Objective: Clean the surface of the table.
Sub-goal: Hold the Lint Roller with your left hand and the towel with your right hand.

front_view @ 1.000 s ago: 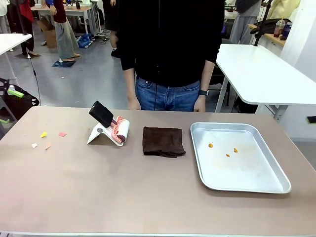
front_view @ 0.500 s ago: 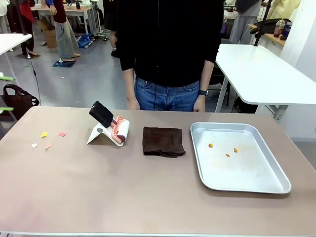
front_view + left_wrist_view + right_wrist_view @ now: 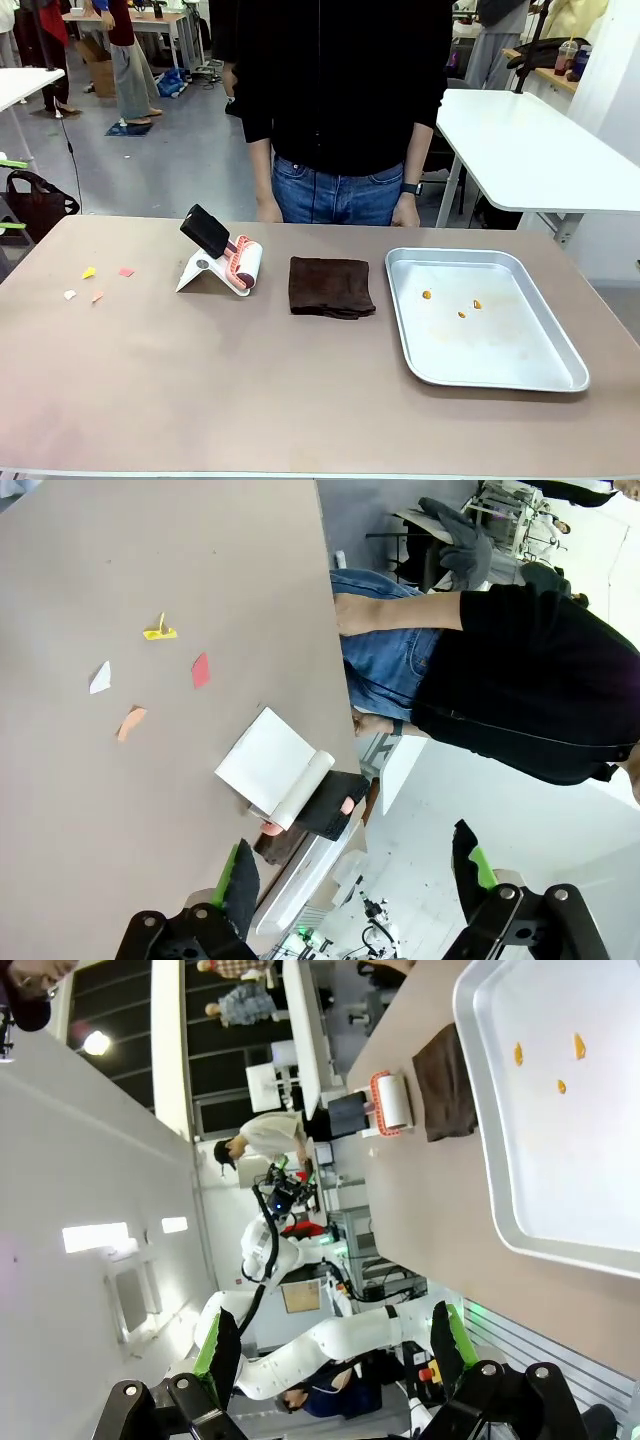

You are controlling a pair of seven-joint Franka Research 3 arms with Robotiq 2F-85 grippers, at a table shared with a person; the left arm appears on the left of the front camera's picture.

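From the front, the brownish-beige worktop (image 3: 250,390) spans the whole width. Near its far edge, left of the middle, a lint roller (image 3: 222,258) leans on a white stand. A folded brown cloth (image 3: 330,286) lies near it, toward the middle. A silver metal tray (image 3: 500,355) sits toward the right edge and holds a few orange crumbs (image 3: 461,314). Small paper scraps (image 3: 95,282) lie scattered near the left edge. A person (image 3: 340,90) stands at the far edge, arms hanging down.

In the left wrist view, the left claw (image 3: 355,880) is spread wide with nothing between its fingers. The scraps and the roller lie on the worktop ahead of it.

In the right wrist view, the right claw (image 3: 332,1340) is also wide and empty. The tray, cloth and roller lie in a row along the worktop beyond it.
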